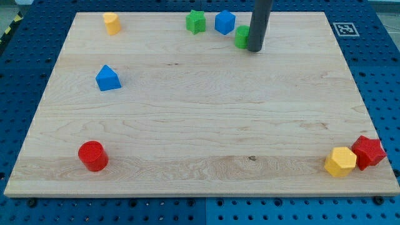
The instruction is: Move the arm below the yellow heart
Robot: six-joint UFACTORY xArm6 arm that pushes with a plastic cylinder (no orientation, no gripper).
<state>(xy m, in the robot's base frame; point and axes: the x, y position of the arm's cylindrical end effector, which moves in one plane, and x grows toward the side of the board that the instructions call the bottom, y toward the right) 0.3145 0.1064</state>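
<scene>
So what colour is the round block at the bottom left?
Red, seen in the camera view.

My tip (254,50) sits at the view's top, just right of the green block (240,37), yellow heart (112,23) far left

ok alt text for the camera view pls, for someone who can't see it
My tip rests near the top of a wooden board, against a green block. A yellow block sits far off at top left. Other coloured blocks lie scattered around the edges.
</scene>
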